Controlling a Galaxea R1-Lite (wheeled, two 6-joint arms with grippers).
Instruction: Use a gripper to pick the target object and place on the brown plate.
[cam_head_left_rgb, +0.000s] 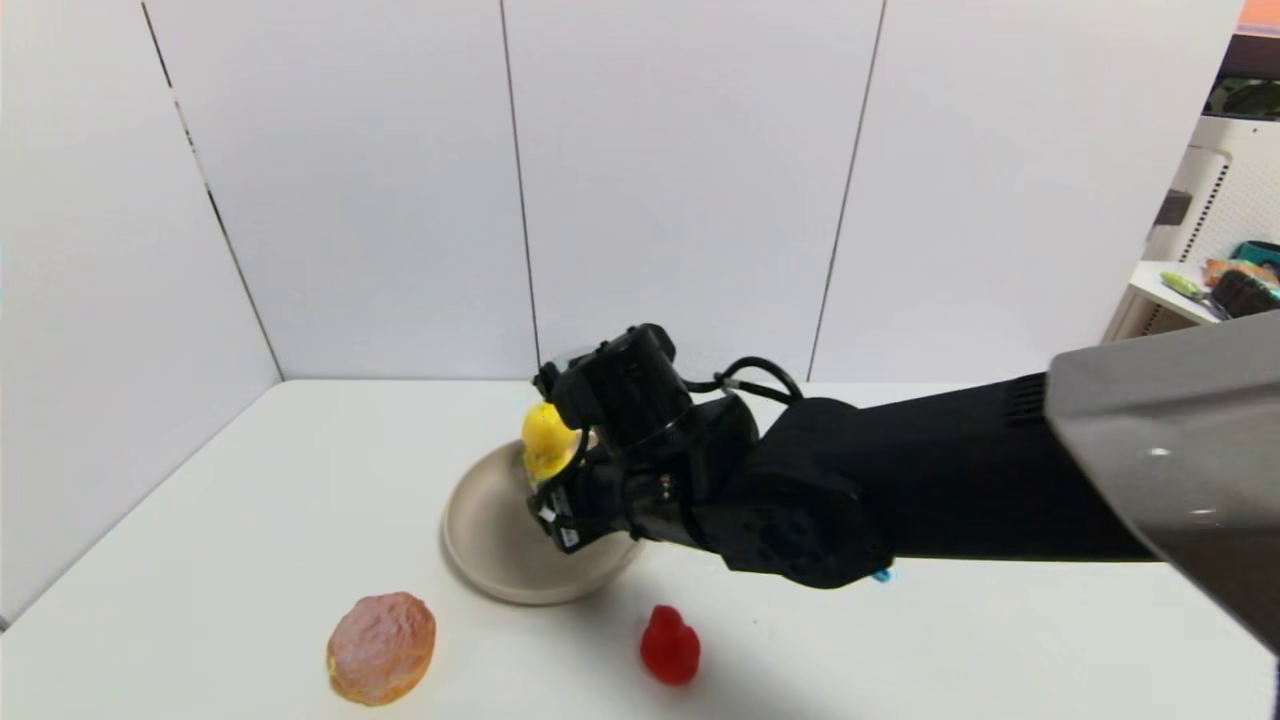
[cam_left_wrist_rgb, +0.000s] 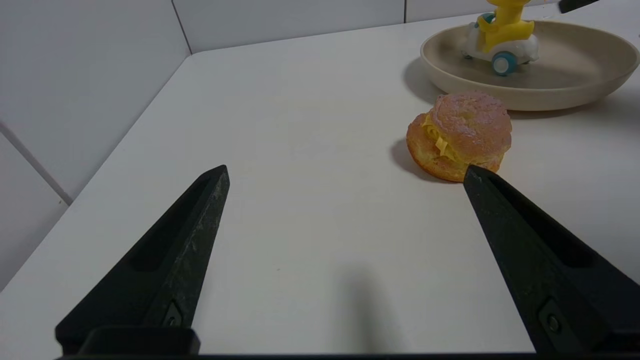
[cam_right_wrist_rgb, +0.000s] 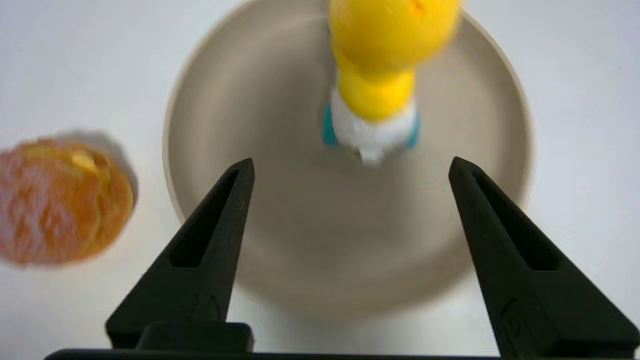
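The yellow duck (cam_head_left_rgb: 547, 440) with a white base and blue wheels stands upright inside the brown plate (cam_head_left_rgb: 490, 540), near its far side. My right gripper (cam_head_left_rgb: 560, 505) hangs over the plate, just on the near side of the duck. In the right wrist view the right gripper (cam_right_wrist_rgb: 350, 165) is open and empty, with the duck (cam_right_wrist_rgb: 380, 85) beyond its fingertips and the plate (cam_right_wrist_rgb: 280, 240) beneath. The left wrist view also shows the duck (cam_left_wrist_rgb: 502, 37) in the plate (cam_left_wrist_rgb: 550, 95). My left gripper (cam_left_wrist_rgb: 345, 172) is open and empty, well above the table.
A cream puff (cam_head_left_rgb: 381, 647) lies on the white table in front-left of the plate and shows close to one left finger (cam_left_wrist_rgb: 525, 240). A red duck-shaped toy (cam_head_left_rgb: 669, 645) stands in front of the plate. White walls close off the back and left.
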